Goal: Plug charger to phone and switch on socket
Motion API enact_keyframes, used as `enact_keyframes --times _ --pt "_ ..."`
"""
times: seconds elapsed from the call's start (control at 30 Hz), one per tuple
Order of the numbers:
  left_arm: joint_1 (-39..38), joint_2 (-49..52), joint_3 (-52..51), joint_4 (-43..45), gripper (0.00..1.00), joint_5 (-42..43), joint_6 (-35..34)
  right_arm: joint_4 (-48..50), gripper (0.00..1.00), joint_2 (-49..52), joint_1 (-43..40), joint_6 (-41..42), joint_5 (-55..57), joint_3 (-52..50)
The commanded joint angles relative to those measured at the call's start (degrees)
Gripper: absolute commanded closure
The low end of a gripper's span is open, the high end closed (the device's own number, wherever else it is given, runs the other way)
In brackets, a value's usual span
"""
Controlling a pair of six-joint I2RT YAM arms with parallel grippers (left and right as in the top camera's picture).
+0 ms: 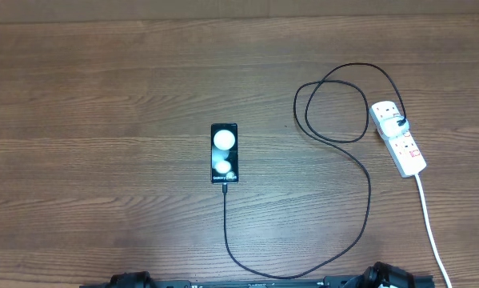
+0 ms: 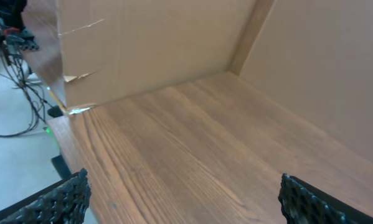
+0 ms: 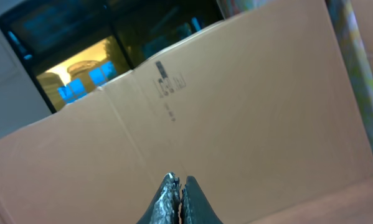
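Observation:
In the overhead view a black phone [image 1: 225,153] lies near the table's middle with its screen lit. A black charger cable [image 1: 359,232] runs from the phone's near end, loops round, and reaches a plug [image 1: 399,123] in the white socket strip [image 1: 398,137] at the right. Only the arms' bases show at the bottom edge of the overhead view. My left gripper [image 2: 183,202] is open and empty above bare wood. My right gripper [image 3: 178,183] is shut with nothing between its fingers and faces a cardboard wall [image 3: 236,112].
Cardboard walls [image 2: 174,43] stand along the table's far side and corner. A white mains lead [image 1: 433,232] runs from the strip to the front right edge. Cables hang off the table's side in the left wrist view [image 2: 15,74].

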Motion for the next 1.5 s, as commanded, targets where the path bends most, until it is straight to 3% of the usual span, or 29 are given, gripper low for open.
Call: enact_keyframes --times 0.0,0.1,0.2,0.37,0.5,0.73,0.97,1.13,1.47 --pt "0.33 -0.61 0.11 -0.76 0.0 -2.16 -0.28 -0.44 0.96 -2.54 -0.09 -1.73 0.66 -0.17" --pt "0.33 -0.61 0.09 0.94 0.01 -1.6 -2.4 -0.48 0.96 -3.98 0.76 -1.73 1.46 -1.05" --pt "0.26 -0.61 -1.14 8.52 0.0 0.22 -5.03 -0.48 0.96 -4.59 1.09 -1.66 1.42 -1.86" --pt "0.07 -0.61 -9.7 23.47 0.01 10.4 -3.08 -0.2 0.96 -6.4 1.51 -1.46 -0.57 -3.98" --pt "0.07 -0.61 -20.57 36.74 0.01 17.25 1.01 0.44 0.96 -7.56 2.71 -1.49 -0.52 -4.68" --pt "0.07 -0.61 -45.53 69.81 0.0 31.63 4.44 0.66 0.96 -7.65 3.08 -1.49 -0.52 -4.66" --pt "0.04 -0.61 -66.58 93.37 0.0 34.73 5.35 1.79 0.96 -7.65 3.06 -1.49 -0.52 -4.17" --pt "0.04 -0.61 -73.31 98.64 0.0 34.97 7.04 4.5 0.93 -7.65 3.06 -1.49 -0.48 -2.45" --pt "0.04 -0.61 -75.3 92.19 0.0 35.58 9.97 13.09 0.88 -7.65 3.08 -1.46 4.26 2.29"
